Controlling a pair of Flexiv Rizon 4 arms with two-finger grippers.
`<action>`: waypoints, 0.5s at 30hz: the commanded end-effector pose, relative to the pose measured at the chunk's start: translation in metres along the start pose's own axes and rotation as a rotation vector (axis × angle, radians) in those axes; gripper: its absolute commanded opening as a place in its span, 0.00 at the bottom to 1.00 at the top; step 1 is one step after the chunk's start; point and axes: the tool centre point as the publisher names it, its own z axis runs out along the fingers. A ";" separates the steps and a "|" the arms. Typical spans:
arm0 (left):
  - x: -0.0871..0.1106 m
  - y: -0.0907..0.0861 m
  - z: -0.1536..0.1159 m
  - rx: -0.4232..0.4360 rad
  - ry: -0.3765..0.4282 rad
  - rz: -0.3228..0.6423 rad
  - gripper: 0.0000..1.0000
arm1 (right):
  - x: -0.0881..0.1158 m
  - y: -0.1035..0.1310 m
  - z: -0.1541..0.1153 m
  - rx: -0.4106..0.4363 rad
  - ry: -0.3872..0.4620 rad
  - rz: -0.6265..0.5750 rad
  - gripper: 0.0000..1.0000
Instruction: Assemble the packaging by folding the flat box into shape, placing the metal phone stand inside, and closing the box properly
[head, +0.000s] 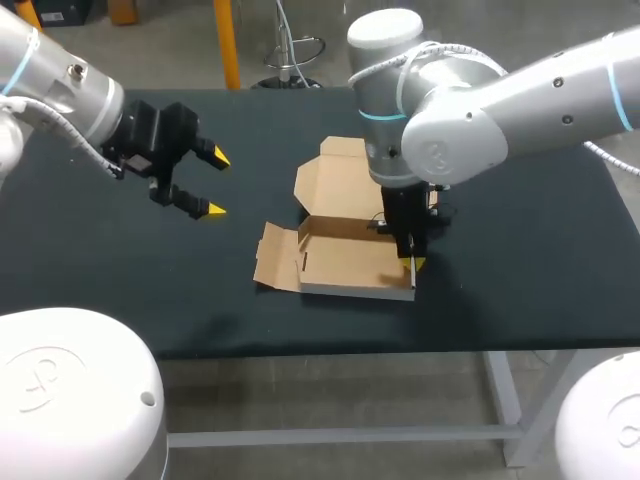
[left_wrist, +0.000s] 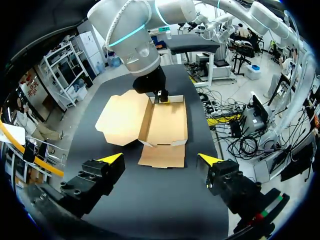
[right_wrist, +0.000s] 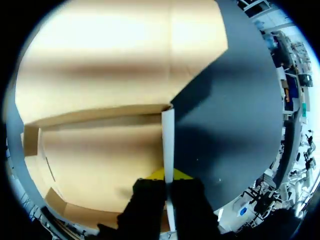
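Black cloth-covered table (head: 100, 290) is recorded as the work surface. A brown corrugated cardboard box (head: 345, 262) lies near its middle, toward the near edge, and is only partly formed. The long walls appear raised into a shallow tray. The large lid panel (head: 335, 178) is laid open flat behind the tray, and the left end flap (head: 275, 258) is spread flat on the cloth.

The right end wall (right_wrist: 168, 135) is stood upright and pinched by the right gripper (head: 413, 262), one finger inside the tray and one outside. Contact by both pads is taken as likely, since the wrist view is dark at that spot. The left gripper (head: 217, 184) is held above the table, well apart from the box on its left, fingers spread wide, nothing held.

Progress is judged early. Folding is begun but not finished: the left flap is yet to be raised and the walls locked. No metal phone stand is seen in any view, so loading and lid closing remain.

Bare cloth lies between the left gripper and the flat flap, which gives approach room. The room behind the tray is taken by the lid, and the front wall lies near the table's near edge.
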 end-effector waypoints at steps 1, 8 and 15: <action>0.000 0.000 -0.001 -0.004 0.003 0.000 1.00 | 0.004 0.002 0.000 0.005 -0.086 0.003 0.00; 0.000 0.000 -0.001 -0.004 0.003 0.000 1.00 | -0.003 0.002 0.002 0.029 -0.017 -0.041 0.00; 0.000 0.000 -0.001 -0.004 0.003 0.000 1.00 | -0.009 0.000 0.003 0.030 0.144 -0.132 0.00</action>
